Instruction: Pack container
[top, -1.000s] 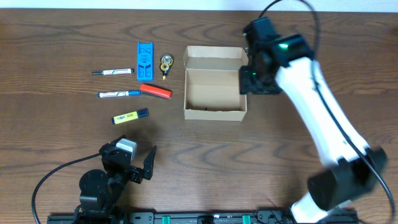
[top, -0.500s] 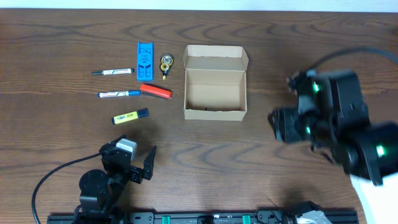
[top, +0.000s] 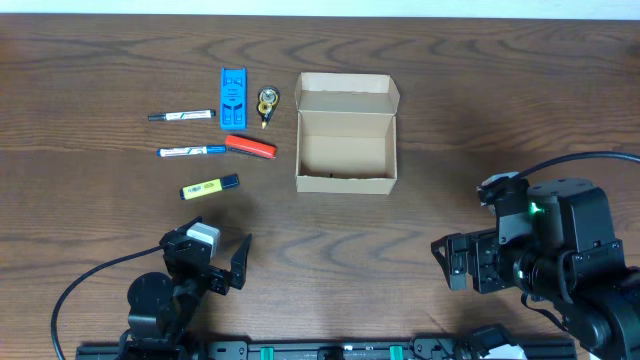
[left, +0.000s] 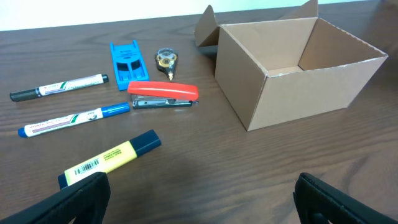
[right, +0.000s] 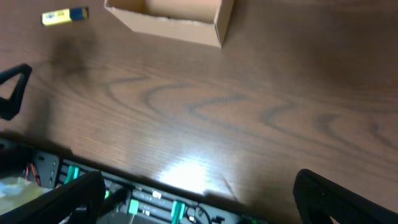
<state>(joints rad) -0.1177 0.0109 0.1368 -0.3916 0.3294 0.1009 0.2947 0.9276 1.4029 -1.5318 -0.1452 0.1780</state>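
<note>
Right arm has pulled back from the box's right side, where it was a sec ago, to the near right part of the table (top: 100, 60). The right gripper (top: 452, 264) now sits high there, pointing left, well apart from everything. Box, loose items and left arm haven't shifted.

Right gripper's jaws are apart w/ nothing btwn them; its wrist view shows both fingers wide at the bottom corners over bare wood. The left gripper (left: 202, 180), at near left, also has its jaws wide apart and empty, facing the items.

The box (top: 345, 182) sits centre-back on the table, upright, lid flap (top: 347, 92) folded open to the far side, bare cardboard floor showing.

Loose cluster left of the box, all outside it:
- red stapler (top: 250, 146): closest to the box wall, not touching
- blue marker (top: 190, 152): tip just beside the stapler's left end
- black-capped marker (top: 182, 116): farther back
- blue plastic piece (top: 233, 93) & small round yellow-black thing (top: 267, 100): side by side near the box's far-left corner
- yellow highlighter (top: 209, 187): nearest the left gripper
</note>
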